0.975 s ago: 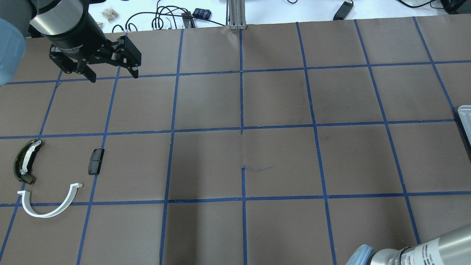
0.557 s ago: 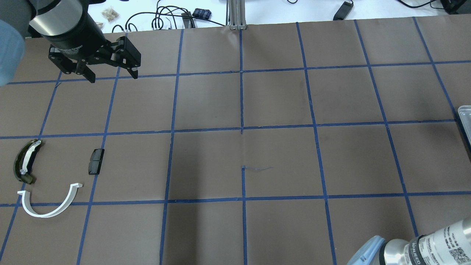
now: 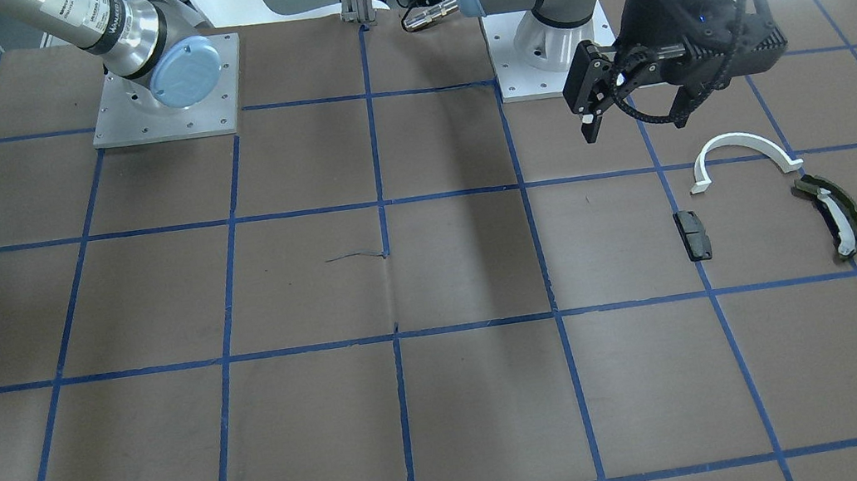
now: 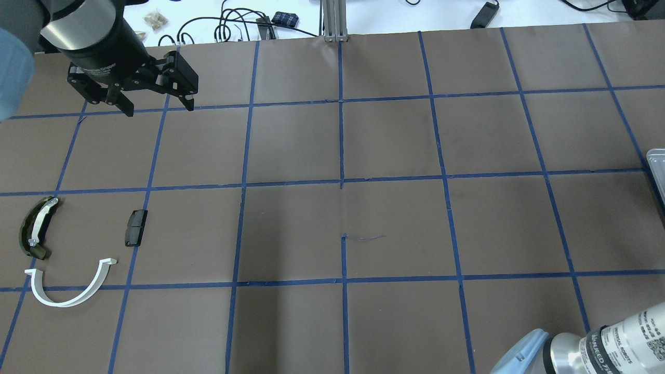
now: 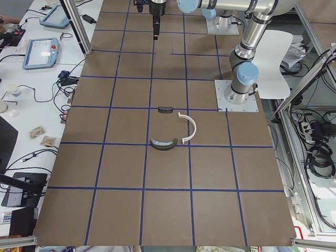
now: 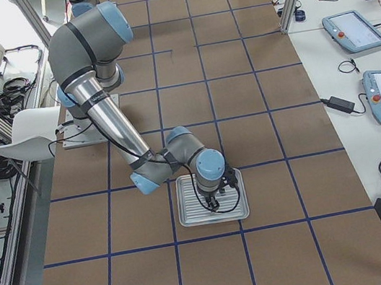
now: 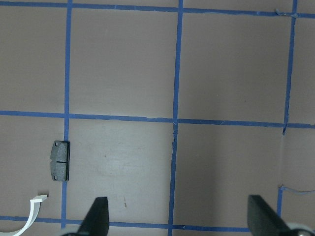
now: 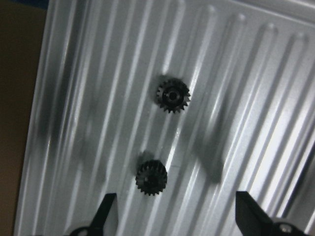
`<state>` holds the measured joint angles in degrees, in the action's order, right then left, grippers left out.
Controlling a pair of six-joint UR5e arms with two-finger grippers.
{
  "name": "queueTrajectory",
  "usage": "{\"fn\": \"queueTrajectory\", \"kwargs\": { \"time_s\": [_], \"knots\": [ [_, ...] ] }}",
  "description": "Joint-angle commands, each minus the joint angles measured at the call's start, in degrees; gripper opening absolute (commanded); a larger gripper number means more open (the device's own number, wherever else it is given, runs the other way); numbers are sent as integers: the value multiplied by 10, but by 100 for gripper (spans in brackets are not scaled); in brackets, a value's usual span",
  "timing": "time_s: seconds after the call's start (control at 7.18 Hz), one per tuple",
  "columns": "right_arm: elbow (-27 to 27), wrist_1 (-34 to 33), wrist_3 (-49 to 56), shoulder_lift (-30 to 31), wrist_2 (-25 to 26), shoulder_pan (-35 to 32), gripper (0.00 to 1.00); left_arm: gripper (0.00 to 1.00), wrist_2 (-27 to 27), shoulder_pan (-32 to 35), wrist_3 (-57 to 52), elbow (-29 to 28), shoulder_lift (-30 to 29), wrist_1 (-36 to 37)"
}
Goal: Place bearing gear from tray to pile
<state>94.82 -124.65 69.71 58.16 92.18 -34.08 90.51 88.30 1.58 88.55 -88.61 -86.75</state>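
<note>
Transfer not started: right gripper [image 8: 175, 199] is hovering wide open and empty over the tray [image 8: 74, 98], probably lining up on the nearer gear [image 8: 151, 178] with a second gear [image 8: 173, 96] lying beyond, while left gripper [image 4: 158, 109] is hanging open and empty near the pile [image 4: 135, 227], no gear there yet.

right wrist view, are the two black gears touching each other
Apart. The right wrist view shows bare tray between the upper gear and the lower gear.

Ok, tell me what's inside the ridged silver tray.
One small black toothed gear and a second gear lie apart on the ridged silver tray, under the open right gripper. The wrist view crops it; the side view's arm covers part, so more may hide.
</note>
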Motion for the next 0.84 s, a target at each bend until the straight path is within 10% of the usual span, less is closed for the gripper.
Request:
{"fn": "queueTrajectory", "kwargs": {
  "time_s": [0.0, 0.28, 0.7],
  "knots": [
    [25, -34, -2, 4, 0, -4, 86, 100, 0, 0, 0, 0, 0, 0],
    [26, -44, 3, 2, 0, -5, 77, 100, 0, 0, 0, 0, 0, 0],
    [26, -44, -4, 3, -1, -5, 20, 100, 1, 0, -2, 2, 2, 0]
  ]
}}
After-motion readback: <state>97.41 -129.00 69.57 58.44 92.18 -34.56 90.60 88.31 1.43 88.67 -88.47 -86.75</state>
